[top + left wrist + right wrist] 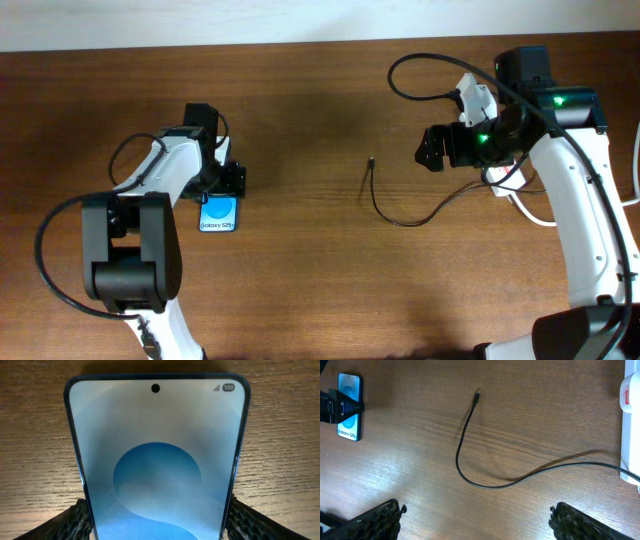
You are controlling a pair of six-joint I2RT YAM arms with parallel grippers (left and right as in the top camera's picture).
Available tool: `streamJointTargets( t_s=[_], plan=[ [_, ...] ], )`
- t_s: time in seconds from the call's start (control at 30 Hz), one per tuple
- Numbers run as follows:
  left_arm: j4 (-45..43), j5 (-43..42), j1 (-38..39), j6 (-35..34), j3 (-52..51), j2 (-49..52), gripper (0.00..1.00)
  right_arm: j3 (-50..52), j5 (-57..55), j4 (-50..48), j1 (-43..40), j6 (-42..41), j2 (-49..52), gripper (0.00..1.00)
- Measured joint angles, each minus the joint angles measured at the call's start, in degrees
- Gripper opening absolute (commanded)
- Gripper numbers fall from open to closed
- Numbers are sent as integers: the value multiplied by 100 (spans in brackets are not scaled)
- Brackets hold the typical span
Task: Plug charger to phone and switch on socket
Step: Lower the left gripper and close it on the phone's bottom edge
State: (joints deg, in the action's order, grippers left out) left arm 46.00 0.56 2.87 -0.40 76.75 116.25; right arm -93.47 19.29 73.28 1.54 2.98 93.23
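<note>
The left gripper (157, 522) stands astride the phone (157, 460), one finger (75, 522) close at each long edge. Whether they press on it, I cannot tell. The phone lies flat on the table (280, 435), screen up. The right gripper (475, 520) hangs wide open and holds nothing. Beyond it the charger (458, 457) curves over the wood, its plug tip (477, 394) well apart from the phone. The socket (630, 425) lies at the right edge.
</note>
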Motion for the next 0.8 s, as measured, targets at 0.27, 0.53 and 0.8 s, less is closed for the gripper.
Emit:
streamJointTargets(
  t_s=[0.27,0.53,0.8],
  plan=[
    [-13,-7,11,149,0,-2,71,0,0,0,0,2,0,98],
    [380,-28,11,155,267,122,69,0,0,0,0,4,0,98],
    [1091,-205,44,177,739,369,66,0,0,0,0,2,0,98]
  ],
)
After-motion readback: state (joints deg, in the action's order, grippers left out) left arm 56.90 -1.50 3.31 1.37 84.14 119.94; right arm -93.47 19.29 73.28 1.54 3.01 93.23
